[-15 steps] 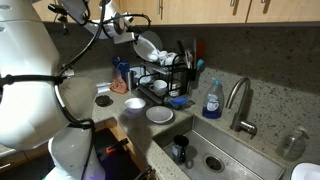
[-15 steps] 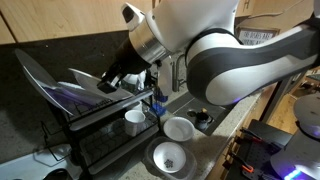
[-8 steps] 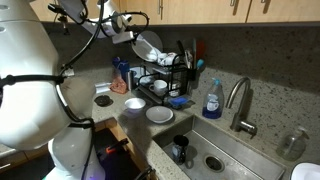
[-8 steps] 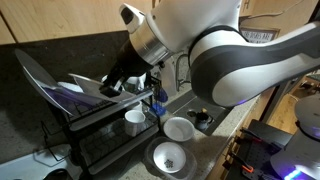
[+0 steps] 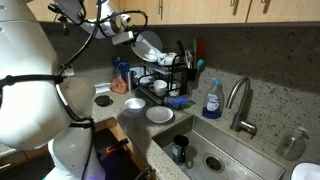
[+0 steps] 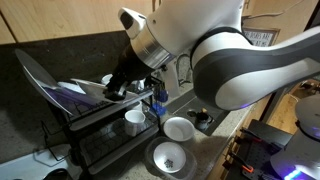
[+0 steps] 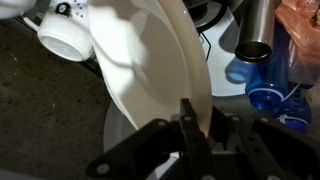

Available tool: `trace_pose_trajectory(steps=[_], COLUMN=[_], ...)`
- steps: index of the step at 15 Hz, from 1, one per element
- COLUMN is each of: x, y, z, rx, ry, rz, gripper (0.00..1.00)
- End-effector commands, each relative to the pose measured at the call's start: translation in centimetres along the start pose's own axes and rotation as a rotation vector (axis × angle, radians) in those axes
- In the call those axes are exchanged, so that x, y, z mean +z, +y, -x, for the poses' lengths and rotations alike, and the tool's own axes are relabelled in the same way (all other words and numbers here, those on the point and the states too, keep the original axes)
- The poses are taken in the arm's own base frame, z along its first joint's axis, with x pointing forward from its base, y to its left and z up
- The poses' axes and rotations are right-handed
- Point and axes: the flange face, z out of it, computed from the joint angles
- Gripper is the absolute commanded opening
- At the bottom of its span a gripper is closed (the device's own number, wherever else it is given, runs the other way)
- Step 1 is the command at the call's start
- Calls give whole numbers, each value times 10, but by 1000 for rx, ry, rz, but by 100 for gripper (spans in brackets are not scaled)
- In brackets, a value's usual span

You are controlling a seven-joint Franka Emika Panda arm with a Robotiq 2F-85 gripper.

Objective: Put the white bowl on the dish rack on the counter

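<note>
Wrist view: the white bowl (image 7: 140, 60) edge-on in the pincer (image 7: 195, 122); rim between its fingers (clamped tight).

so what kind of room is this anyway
A kitchen, probably a home one. A steel sink with a faucet is set into a speckled stone counter, a black wire dish rack holds dishes, and a blue soap bottle stands by the tap.

No writing could be read anywhere. A pale sticker (image 6: 258, 38) on the robot arm (image 6: 225, 70) bore marks too small to make out, and the label on the blue soap bottle (image 5: 212, 100) behind the sink (image 5: 240, 150) was only a blur.
</note>
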Motion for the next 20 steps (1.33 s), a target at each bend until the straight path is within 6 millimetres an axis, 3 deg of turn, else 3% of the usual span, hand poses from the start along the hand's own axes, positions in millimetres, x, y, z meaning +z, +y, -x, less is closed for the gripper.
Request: trace_pose_trajectory(steps=[1,20], x=[-2,-13], y=[-1,-10], z=[4,15], rx=[-32,-70], ry=[-32,-57], rz=[23,64], gripper=[4,4])
